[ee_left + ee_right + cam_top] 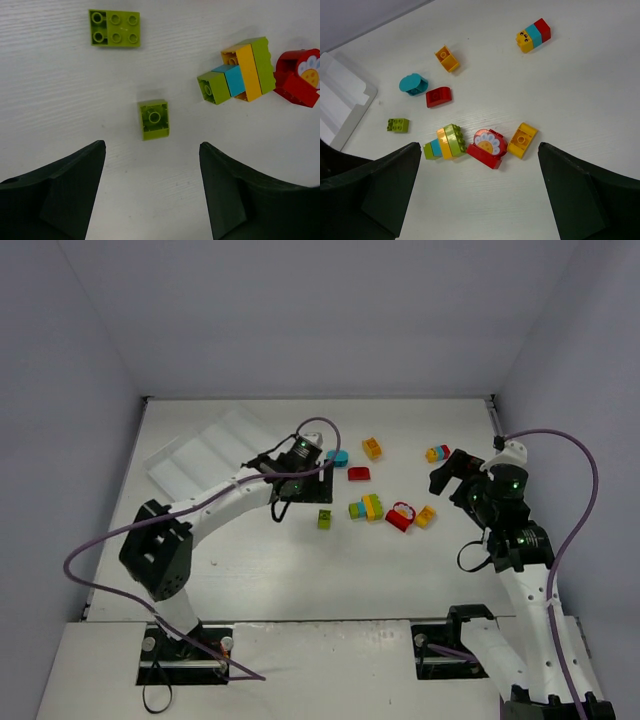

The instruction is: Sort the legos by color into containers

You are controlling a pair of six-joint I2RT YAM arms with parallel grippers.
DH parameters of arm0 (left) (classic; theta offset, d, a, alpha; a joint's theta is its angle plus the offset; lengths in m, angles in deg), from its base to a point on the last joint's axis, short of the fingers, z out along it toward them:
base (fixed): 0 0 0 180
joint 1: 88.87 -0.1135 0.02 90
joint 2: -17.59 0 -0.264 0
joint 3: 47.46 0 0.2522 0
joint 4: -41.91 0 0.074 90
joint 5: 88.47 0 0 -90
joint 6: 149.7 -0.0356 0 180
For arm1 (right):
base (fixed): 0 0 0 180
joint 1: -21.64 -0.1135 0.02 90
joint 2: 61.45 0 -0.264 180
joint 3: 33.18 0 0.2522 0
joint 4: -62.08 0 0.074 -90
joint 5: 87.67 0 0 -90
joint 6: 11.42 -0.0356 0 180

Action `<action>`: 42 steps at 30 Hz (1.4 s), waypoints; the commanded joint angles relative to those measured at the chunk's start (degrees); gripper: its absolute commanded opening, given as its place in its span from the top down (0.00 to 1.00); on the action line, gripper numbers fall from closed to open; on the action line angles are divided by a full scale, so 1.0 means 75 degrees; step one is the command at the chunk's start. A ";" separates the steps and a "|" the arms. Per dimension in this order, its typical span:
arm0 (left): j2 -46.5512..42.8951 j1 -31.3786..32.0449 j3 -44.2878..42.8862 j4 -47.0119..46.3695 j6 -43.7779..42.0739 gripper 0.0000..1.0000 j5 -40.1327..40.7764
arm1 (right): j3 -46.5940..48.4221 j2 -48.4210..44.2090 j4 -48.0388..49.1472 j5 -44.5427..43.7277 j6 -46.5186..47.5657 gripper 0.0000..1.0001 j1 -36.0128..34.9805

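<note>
The legos lie loose on the white table. In the left wrist view my open left gripper (pixel 152 146) hovers just short of a small lime green brick (pixel 154 118), nothing between its fingers. A larger green brick (pixel 115 28) lies beyond it. A green, teal and orange cluster (pixel 240 75) and a red flower brick (pixel 298 76) sit to the right. My right gripper (pixel 479 145) is open, facing the flower brick (pixel 487 147), with a yellow brick (pixel 522 140) beside it. The white tray of containers (pixel 200 455) lies at the back left, beside my left gripper (pixel 290 490).
Further back lie a teal brick (pixel 337 457), a red brick (pixel 358 474), an orange brick (pixel 372 448) and a yellow, teal and red cluster (pixel 437 453). My right gripper (pixel 455 475) hangs near that cluster. Grey walls enclose the table on three sides.
</note>
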 commanded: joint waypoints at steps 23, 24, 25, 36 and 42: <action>0.2062 0.0707 -0.1234 0.0232 0.0534 0.90 0.1739 | -0.0251 -0.0132 0.0605 -0.0186 0.0082 0.00 -0.0311; 0.1957 0.0707 -0.1187 0.0278 0.0534 0.94 0.1798 | -0.0251 -0.0132 0.0605 -0.0221 0.0082 0.00 -0.0335; 0.1712 0.0695 -0.1140 0.0348 0.0523 0.95 0.1868 | -0.0251 -0.0143 0.0605 -0.0233 0.0071 0.00 -0.0346; -0.0736 -0.1654 -0.0543 0.1497 -0.0016 0.96 0.2959 | -0.0227 -0.0284 0.0628 -0.0245 0.0164 0.00 -0.0592; -0.1114 -0.4096 -0.0027 0.1229 0.0171 0.95 0.2422 | -0.0274 -0.0401 0.0675 -0.0210 0.0176 0.00 -0.0698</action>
